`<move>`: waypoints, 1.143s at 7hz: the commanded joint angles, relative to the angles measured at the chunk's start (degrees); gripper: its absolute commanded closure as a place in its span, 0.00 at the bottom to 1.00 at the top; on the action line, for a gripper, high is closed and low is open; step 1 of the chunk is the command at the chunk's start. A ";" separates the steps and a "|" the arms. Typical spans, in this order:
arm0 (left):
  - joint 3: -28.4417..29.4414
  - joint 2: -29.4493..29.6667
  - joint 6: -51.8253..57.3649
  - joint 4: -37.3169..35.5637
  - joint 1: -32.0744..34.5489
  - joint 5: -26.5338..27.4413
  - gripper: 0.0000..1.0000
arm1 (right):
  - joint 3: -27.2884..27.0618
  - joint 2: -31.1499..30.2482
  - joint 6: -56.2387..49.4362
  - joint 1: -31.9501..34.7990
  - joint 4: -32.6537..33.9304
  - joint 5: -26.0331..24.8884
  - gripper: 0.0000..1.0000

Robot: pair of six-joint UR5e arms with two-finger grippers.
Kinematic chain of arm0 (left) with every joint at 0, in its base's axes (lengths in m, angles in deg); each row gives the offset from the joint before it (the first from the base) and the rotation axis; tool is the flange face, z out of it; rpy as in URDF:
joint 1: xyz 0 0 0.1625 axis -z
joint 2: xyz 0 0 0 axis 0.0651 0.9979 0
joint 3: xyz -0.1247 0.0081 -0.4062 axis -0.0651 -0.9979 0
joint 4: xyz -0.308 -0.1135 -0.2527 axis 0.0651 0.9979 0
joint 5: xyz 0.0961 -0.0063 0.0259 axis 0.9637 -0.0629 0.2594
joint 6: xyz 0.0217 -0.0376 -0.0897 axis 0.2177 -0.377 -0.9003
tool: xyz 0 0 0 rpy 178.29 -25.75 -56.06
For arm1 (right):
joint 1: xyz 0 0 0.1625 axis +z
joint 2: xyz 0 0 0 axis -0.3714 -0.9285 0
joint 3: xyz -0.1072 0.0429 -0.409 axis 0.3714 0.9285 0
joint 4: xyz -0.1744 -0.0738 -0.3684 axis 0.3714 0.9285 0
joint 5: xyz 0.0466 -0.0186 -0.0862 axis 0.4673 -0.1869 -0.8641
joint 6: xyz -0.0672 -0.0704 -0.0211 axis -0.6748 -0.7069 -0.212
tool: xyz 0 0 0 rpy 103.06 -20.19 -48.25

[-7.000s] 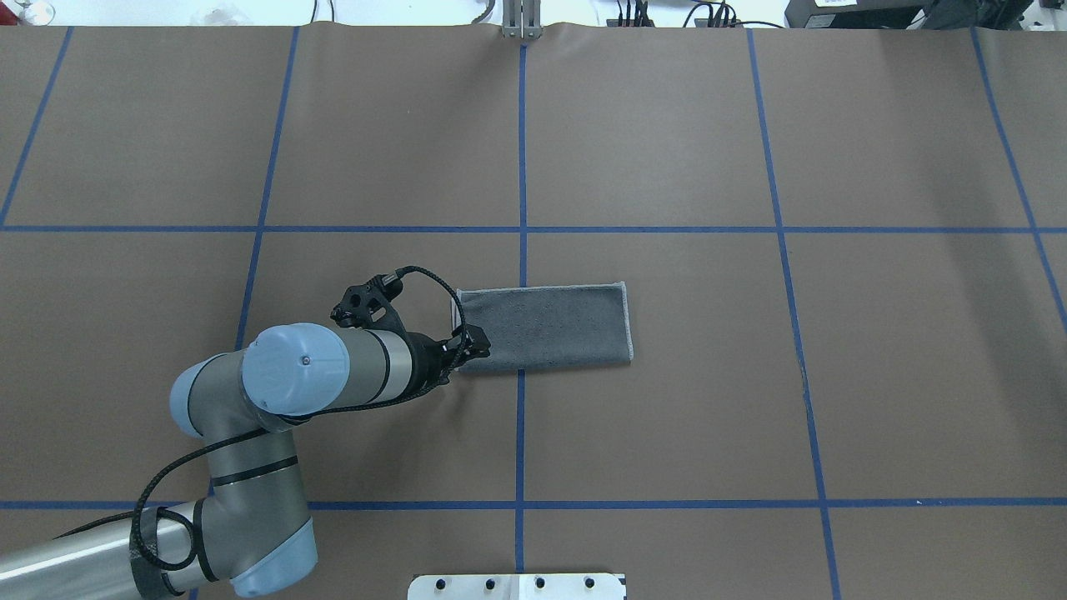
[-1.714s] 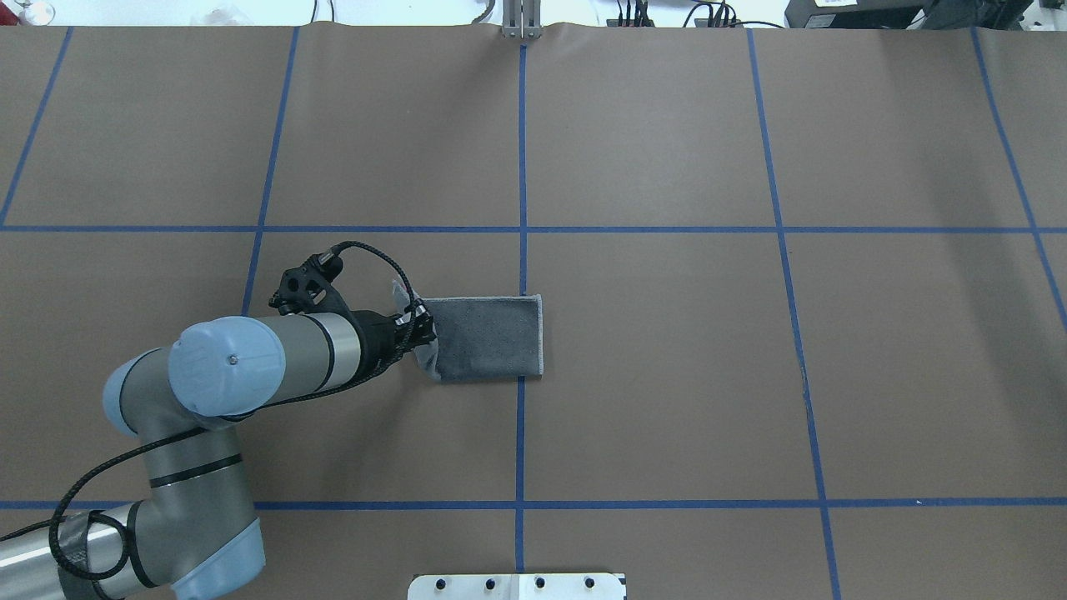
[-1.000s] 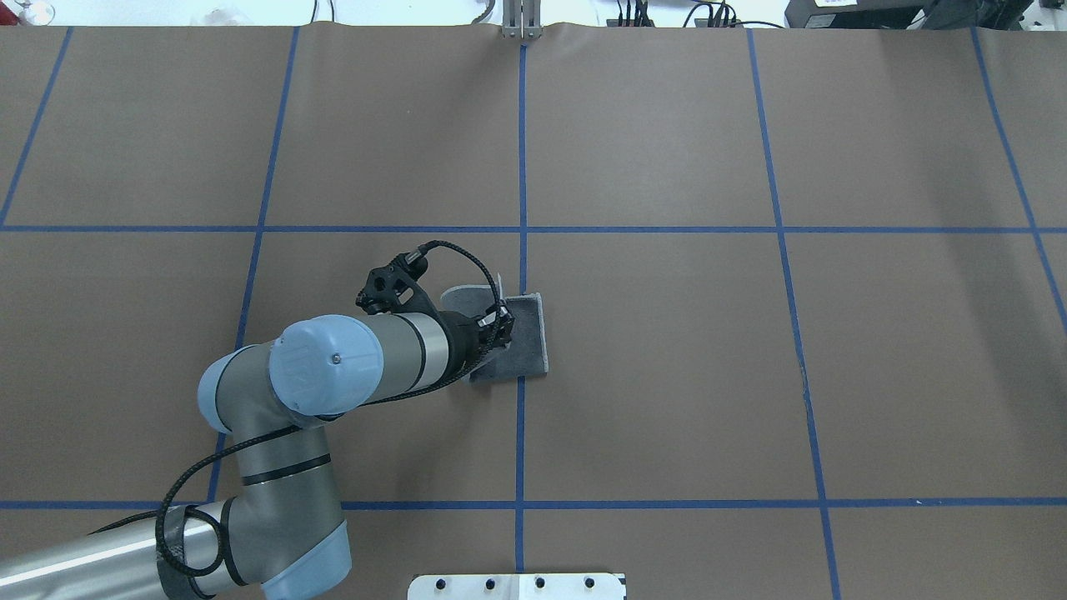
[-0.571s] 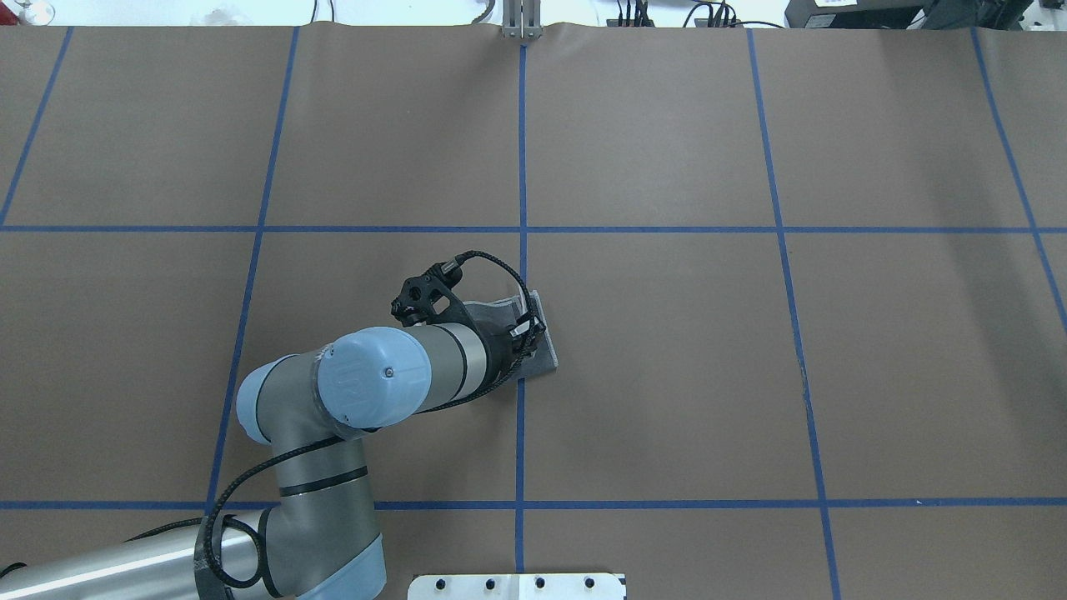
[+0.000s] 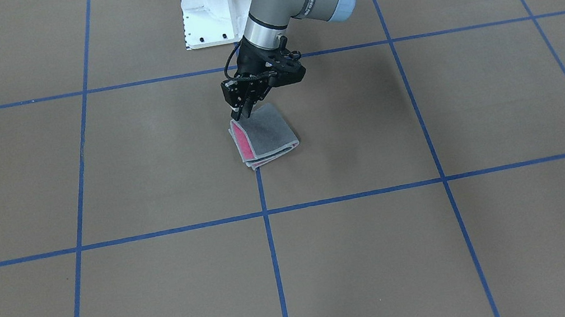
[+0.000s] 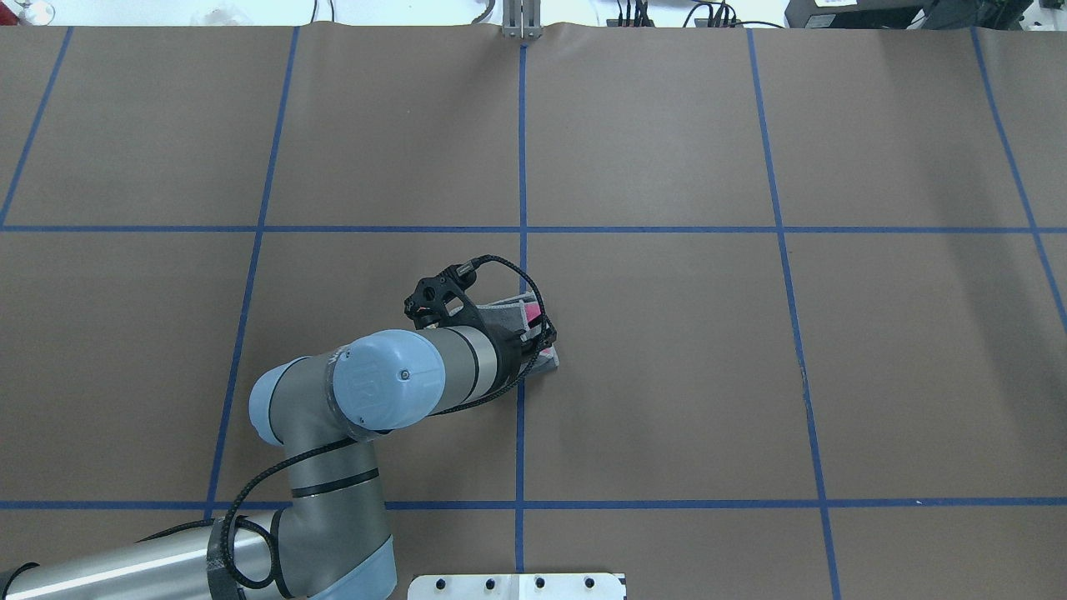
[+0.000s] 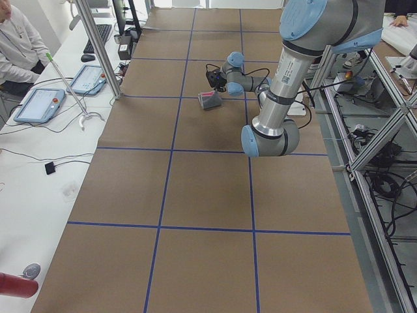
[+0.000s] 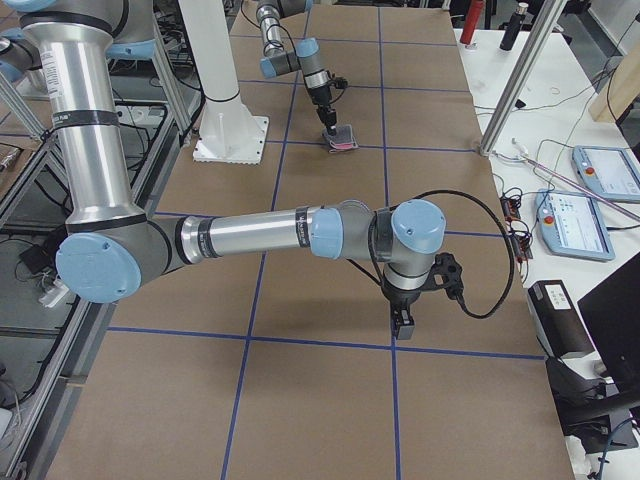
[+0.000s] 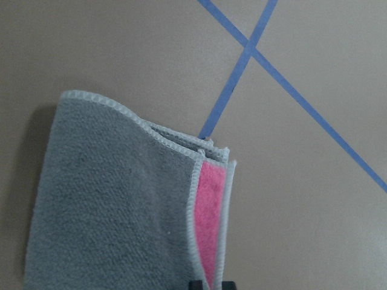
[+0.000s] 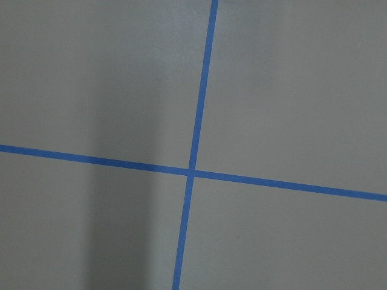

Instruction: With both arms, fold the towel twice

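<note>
The towel [image 5: 267,135] lies near the table's centre as a small folded square, dark grey on top with a pink strip along one edge. It also shows in the overhead view [image 6: 505,312] and the left wrist view [image 9: 121,199]. My left gripper [image 5: 240,113] points down at the towel's edge nearest the robot, partly open and opening at the top layer's edge by the pink strip. In the overhead view the left gripper [image 6: 540,337] covers part of the towel. My right gripper [image 8: 402,328] hangs over bare table far from the towel; I cannot tell if it is open or shut.
The white pedestal base [image 5: 207,6] stands at the table's robot side. A metal post [image 6: 521,21] is at the far edge. An operators' desk with tablets [image 7: 39,104] and a seated person [image 7: 16,39] run along that far side.
The towel was a long grey rectangle. My left gripper drew its left edge up and carried it rightward over the rest, making a small square with a pink strip showing.
</note>
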 commanded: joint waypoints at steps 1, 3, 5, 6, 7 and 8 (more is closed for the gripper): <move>-2.15 0.17 8.18 -6.10 0.49 -1.57 0.00 | 0.00 -0.50 -0.12 0.00 0.00 0.00 0.00; -8.38 -2.88 22.23 -15.07 5.29 -8.74 0.00 | 0.35 -2.34 -0.38 0.00 -0.09 -0.17 0.00; -17.07 -11.55 43.55 -26.24 14.95 -17.11 0.00 | 0.35 -5.76 -0.47 0.00 -0.17 -0.96 0.00; -19.63 -17.96 56.28 -27.50 21.26 -20.71 0.00 | 0.26 -6.82 -0.38 0.00 -0.87 -3.06 0.00; -19.83 -22.98 66.93 -27.43 28.72 -26.31 0.00 | 1.05 -7.00 -0.30 0.00 -2.18 -3.08 0.00; -19.66 -27.38 77.48 -27.43 37.14 -32.37 0.00 | 2.01 -7.09 -0.21 -0.08 -3.50 -2.82 0.00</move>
